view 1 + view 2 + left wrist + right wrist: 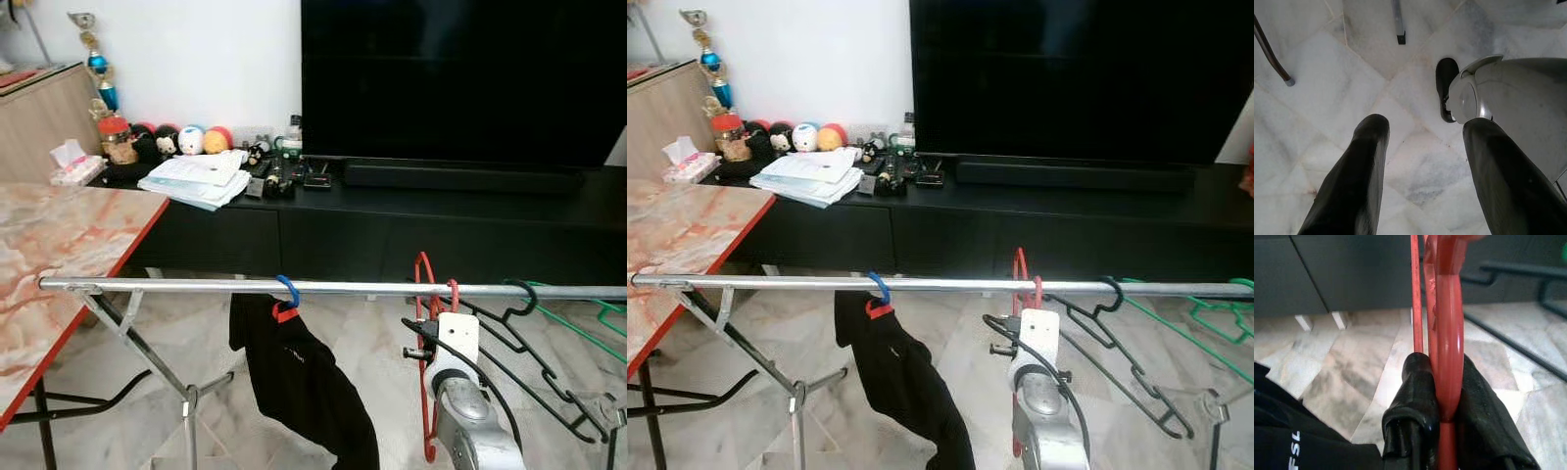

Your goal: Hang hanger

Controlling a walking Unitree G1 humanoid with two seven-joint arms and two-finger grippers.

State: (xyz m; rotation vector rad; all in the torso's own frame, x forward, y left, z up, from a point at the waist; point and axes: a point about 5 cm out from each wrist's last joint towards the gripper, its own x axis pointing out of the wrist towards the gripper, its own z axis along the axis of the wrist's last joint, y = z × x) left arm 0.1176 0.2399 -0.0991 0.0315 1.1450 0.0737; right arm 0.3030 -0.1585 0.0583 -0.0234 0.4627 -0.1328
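Hanger: red hanger [423, 294] hangs at the silver rail [196, 285] of a drying rack, right of centre, its hook looped over the bar as far as the head views show.
Right gripper: right gripper [1449, 396] is raised just below the rail, fingers [1418, 391] closed on the red plastic, pinching it from both sides in the wrist view.
Left gripper: left gripper [1422, 166] hangs idle, pointing down at the marble floor [1327, 122], fingers spread apart and holding nothing.
Neighbours on the rail: a black garment [304, 382] on a blue-hooked hanger [287, 291] to the left; a black hanger [514, 333] just to the right, tilted; a green hanger [578, 328] farther right.
Surroundings: marble-topped bench [59, 255] with a red edge at near left; black TV cabinet [392, 225] and a dark screen at the far side.
Progress: judged nearly done. The hook appears seated on the bar.
Remaining: letting go and drawing the arm clear, provided the hook is truly over the rail.
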